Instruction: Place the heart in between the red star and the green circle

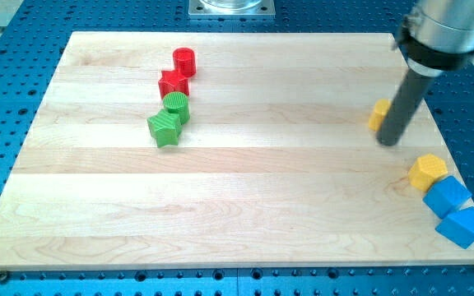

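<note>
A red star (174, 83) lies at the upper left of the wooden board (237, 222). A green circle (177, 105) sits just below it, touching or nearly touching it. A yellow block (377, 115) lies at the view's right, partly hidden behind my rod, so I cannot make out its shape. My tip (389, 141) rests on the board right beside this yellow block, at its lower right. The tip is far to the right of the red star and the green circle.
A red cylinder (184, 60) sits just above the red star. A green star (165, 128) sits below the green circle. A yellow hexagon-like block (427, 172) and two blue blocks (447, 196) (460, 226) cluster at the board's lower right corner.
</note>
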